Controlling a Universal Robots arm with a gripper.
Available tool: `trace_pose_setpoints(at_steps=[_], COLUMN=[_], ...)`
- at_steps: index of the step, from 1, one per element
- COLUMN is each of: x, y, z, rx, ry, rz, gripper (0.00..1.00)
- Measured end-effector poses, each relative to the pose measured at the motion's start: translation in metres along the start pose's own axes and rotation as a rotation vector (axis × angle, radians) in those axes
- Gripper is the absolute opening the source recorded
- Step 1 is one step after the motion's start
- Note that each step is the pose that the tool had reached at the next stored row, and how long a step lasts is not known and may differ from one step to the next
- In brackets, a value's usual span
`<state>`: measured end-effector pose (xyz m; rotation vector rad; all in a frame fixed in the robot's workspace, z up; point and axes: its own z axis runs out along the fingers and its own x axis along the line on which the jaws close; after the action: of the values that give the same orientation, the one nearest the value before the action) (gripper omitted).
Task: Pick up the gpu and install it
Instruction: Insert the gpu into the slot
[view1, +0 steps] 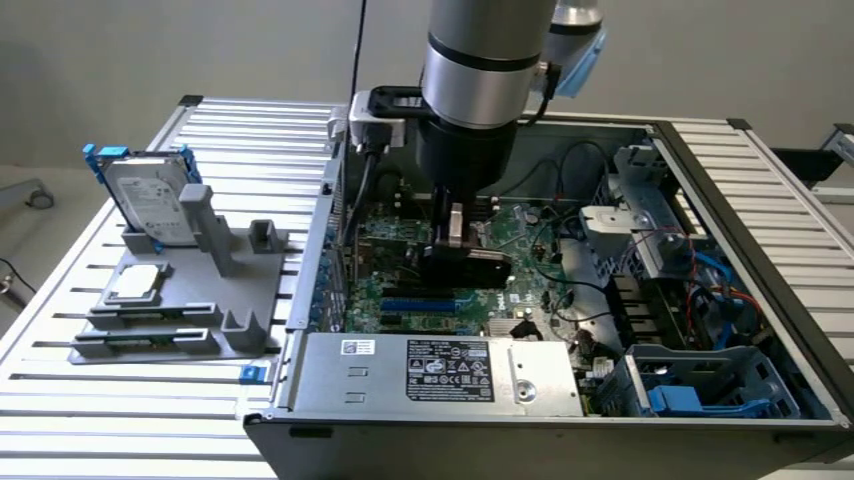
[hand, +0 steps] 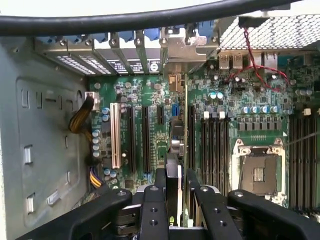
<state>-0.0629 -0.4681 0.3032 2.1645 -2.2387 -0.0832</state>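
The gpu (view1: 466, 266) is inside the open computer case (view1: 747, 190), held on edge above the green motherboard (view1: 414, 295) so that its flat faces stand upright and not level with the board. In the wrist view the gpu (hand: 180, 150) is seen along its thin edge as a narrow strip. Its long axis runs from the hand (hand: 176, 197) straight toward the case's rear wall, parallel to the long black expansion slots (hand: 145, 137) and the white slot (hand: 115, 136) beside it. The silvery bracket (hand: 184, 50) is at the far end, up against the row of slot covers (hand: 122, 52), and the other end sits between the fingers (hand: 159, 200). The hand is clamped on the gpu, one black finger on each face. Whether the card's lower edge is down in a slot cannot be told. In the exterior view the hand (view1: 455, 228) hangs under the thick grey arm (view1: 483, 60), over the middle of the board. The card's length runs across toward the exterior view's left. The empty processor socket (hand: 257, 172) lies to one side, and the grey labelled power supply (view1: 447, 368) fills the case's near corner. Outside the case, on the slatted tabletop (view1: 80, 410), a hard drive in a blue frame (view1: 144, 195) stands upright in a grey fixture (view1: 214, 255).
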Motion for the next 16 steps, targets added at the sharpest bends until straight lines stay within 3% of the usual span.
trace_pose_setpoints(at_steps=[2, 16], x=[0.0, 0.0], y=[0.004, 0.006], z=[0.0029, 0.0127], rx=[0.0003, 0.0035], ry=[0.0, 0.001], rz=[-0.002, -0.002], gripper=[0.27, 0.27])
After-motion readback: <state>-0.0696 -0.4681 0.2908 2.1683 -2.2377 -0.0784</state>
